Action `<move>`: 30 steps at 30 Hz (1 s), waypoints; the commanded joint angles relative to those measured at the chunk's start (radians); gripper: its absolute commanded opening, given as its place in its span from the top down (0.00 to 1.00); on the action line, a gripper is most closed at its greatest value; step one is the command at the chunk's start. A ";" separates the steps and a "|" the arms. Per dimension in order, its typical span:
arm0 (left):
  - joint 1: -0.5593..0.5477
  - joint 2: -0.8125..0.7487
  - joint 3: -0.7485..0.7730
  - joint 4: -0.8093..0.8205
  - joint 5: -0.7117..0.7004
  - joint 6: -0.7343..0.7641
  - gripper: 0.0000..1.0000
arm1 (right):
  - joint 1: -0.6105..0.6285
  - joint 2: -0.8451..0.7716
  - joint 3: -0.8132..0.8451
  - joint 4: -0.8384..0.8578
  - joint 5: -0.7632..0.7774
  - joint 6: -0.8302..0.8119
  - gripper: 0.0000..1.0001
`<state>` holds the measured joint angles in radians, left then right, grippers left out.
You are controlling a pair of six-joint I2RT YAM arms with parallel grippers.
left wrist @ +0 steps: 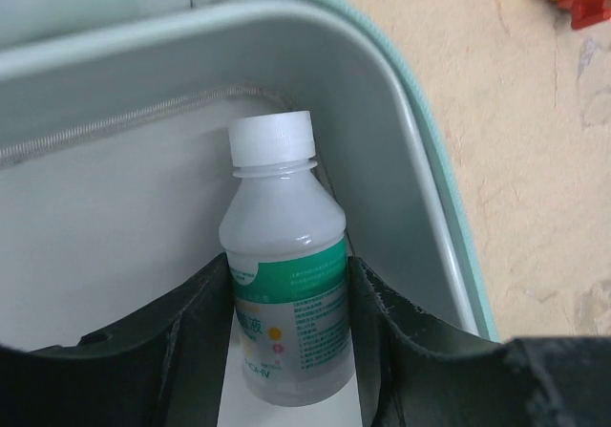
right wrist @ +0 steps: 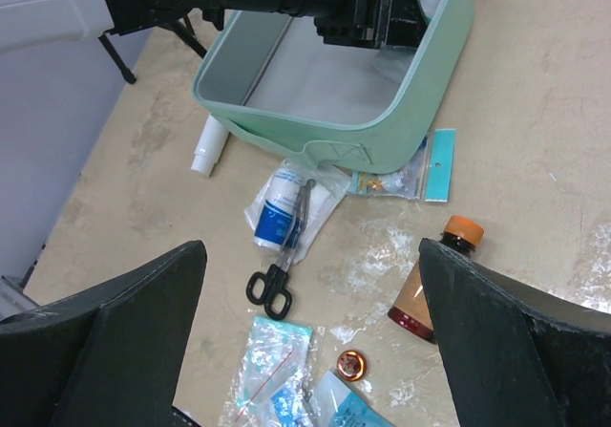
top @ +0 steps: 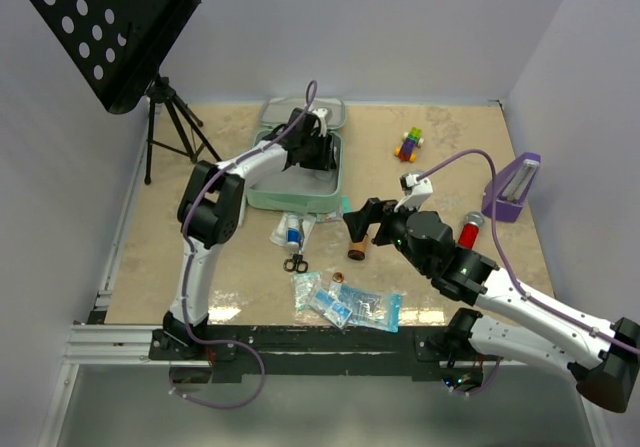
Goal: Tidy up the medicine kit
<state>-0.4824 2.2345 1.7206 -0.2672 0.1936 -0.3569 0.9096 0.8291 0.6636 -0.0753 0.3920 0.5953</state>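
your left gripper (left wrist: 289, 288) is clamped on the white bottle (left wrist: 283, 226), holding it inside the medicine kit (left wrist: 420, 169) close to a rounded corner, likely so it tucks against the wall and leaves room for the rest. the kit sits open by the far edge of the table (top: 450, 157), left of centre. your right gripper (right wrist: 310, 255) hangs with its jaws spread wide and empty near the brown bottle (right wrist: 428, 288), seemingly lining up the next pick.
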 commanded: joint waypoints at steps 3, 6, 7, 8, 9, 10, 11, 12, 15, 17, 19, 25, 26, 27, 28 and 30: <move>0.008 0.047 0.085 0.083 0.029 -0.042 0.52 | 0.002 -0.004 0.005 0.006 -0.022 0.018 0.02; 0.008 0.039 0.070 0.089 0.041 -0.047 0.42 | 0.002 -0.005 0.005 0.006 -0.018 0.015 0.02; 0.008 0.030 0.057 0.094 0.047 -0.047 0.38 | 0.003 -0.002 0.007 0.006 -0.016 0.014 0.02; 0.008 0.019 0.037 0.105 0.053 -0.047 0.34 | 0.002 -0.001 0.007 0.008 -0.015 0.014 0.02; 0.008 0.005 0.024 0.114 0.056 -0.048 0.30 | 0.002 0.001 0.008 0.009 -0.013 0.012 0.02; 0.007 -0.009 0.005 0.123 0.066 -0.050 0.26 | 0.002 0.002 0.008 0.011 -0.013 0.012 0.02; 0.008 -0.021 -0.012 0.131 0.070 -0.048 0.20 | 0.003 0.005 0.008 0.011 -0.013 0.011 0.02; 0.008 -0.036 -0.021 0.132 0.075 -0.050 0.13 | 0.002 0.007 0.010 0.012 -0.013 0.012 0.02; 0.008 -0.096 -0.047 0.125 0.061 -0.051 0.00 | 0.002 0.008 0.017 0.003 -0.012 0.009 0.02; 0.011 -0.150 -0.072 0.115 0.043 -0.051 0.00 | 0.002 0.005 0.022 -0.003 -0.008 0.005 0.02; 0.014 -0.223 -0.113 0.114 0.012 -0.059 0.00 | 0.002 -0.007 0.028 -0.006 0.001 0.001 0.02; 0.010 -0.490 -0.304 0.131 -0.068 -0.106 0.00 | 0.002 -0.030 0.042 -0.038 0.044 0.004 0.02; -0.002 -0.536 -0.355 0.144 -0.063 -0.117 0.00 | 0.002 -0.038 0.041 -0.044 0.056 0.008 0.02; -0.028 -0.573 -0.407 0.155 -0.068 -0.122 0.00 | 0.002 -0.044 0.041 -0.052 0.068 0.014 0.02; -0.068 -0.611 -0.447 0.161 -0.088 -0.123 0.00 | 0.002 -0.053 0.039 -0.064 0.077 0.020 0.02; -0.169 -0.657 -0.516 0.161 -0.140 -0.116 0.00 | 0.002 -0.068 0.037 -0.076 0.094 0.032 0.02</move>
<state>-0.5014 1.6611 1.3266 -0.1352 0.1234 -0.4507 0.9096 0.8024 0.6636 -0.1238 0.4221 0.6044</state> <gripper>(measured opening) 0.997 0.985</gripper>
